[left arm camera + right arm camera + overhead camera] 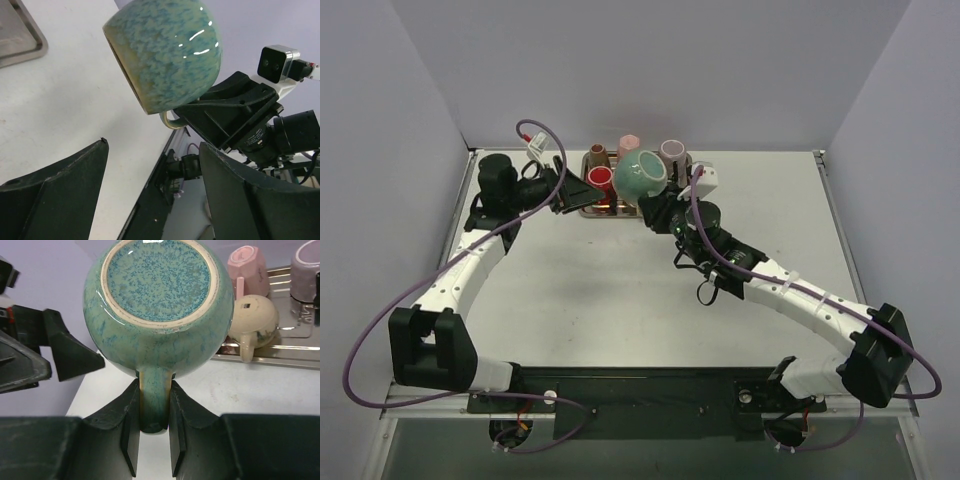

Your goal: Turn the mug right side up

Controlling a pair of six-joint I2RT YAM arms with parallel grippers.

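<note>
The round mug (160, 305), glazed in speckled teal with a pale foot ring, hangs tilted above the table's 12 o'clock end, its handle at 5 o'clock pinched in the right gripper (154, 395).

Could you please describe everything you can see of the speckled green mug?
The mug is round-bellied and looks ceramic, with a glossy teal-green glaze flecked with blue. A bare pale ring runs around its glazed base, and it has one loop handle. It is held off the table near the tray, tipped on its side, with its base toward the right wrist camera and its mouth facing away. Only the right gripper touches it, shut on the handle. The open left gripper is close by but apart.
</note>
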